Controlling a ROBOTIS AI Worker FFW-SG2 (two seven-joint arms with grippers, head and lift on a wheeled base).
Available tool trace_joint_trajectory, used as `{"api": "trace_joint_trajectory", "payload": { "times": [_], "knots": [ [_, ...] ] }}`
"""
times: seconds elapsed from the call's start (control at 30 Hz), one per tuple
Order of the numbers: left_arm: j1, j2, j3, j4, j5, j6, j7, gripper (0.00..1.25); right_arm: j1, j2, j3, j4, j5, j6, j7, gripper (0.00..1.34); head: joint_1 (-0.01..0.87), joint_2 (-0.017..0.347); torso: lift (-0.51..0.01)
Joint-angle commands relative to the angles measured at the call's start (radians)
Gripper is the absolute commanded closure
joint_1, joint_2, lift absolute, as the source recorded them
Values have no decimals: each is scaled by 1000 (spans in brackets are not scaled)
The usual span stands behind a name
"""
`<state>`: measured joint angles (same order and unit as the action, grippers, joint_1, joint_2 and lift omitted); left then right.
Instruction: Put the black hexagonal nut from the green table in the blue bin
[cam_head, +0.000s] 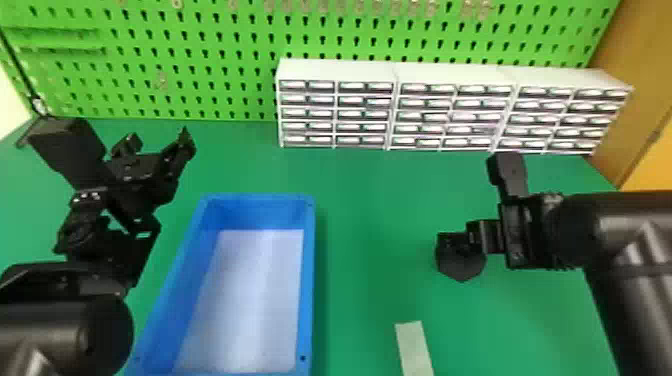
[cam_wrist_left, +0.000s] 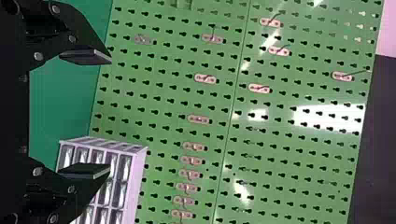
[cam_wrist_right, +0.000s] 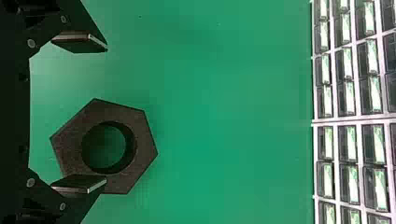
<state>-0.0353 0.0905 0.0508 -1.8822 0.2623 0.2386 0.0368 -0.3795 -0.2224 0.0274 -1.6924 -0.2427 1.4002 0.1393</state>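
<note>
Altogether, one black hexagonal nut with a round hole through it (cam_head: 461, 270) lies flat on one green table (cam_head: 375, 200), to the right. To its left, well apart, sits one long blue plastic bin with a pale floor (cam_head: 309, 280). From where I stand I count two black grippers. The right gripper (cam_head: 467, 237) is over the nut, its two flat fingers spread apart and nothing between them gripped; seen from the wrist, one finger overlaps the nut's edge, and I cannot tell whether they touch. In the head view this gripper hides part of the nut. The left gripper (cam_head: 159, 142) hangs at the left, its two fingers also parted and holding nothing. One pale flat strip (cam_head: 414, 345) lies on the near part of the table, between bin and nut from left to right. Along the far side stand three white drawer units (cam_head: 340, 72), side by side, before a green perforated pegboard (cam_head: 225, 45).
</note>
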Motion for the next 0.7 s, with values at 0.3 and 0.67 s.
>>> {"api": "trace_joint_trajectory", "payload": {
  "times": [0.3, 0.67],
  "knots": [
    [0, 0, 0, 0, 0, 1, 0, 433, -33, 5, 37, 100, 0, -70, 16, 286, 692, 8, -97],
    [0, 0, 0, 0, 0, 2, 0, 433, -45, 14, 51, 172, 20, -130, 42, 285, 692, 8, -97]
  ]
}}
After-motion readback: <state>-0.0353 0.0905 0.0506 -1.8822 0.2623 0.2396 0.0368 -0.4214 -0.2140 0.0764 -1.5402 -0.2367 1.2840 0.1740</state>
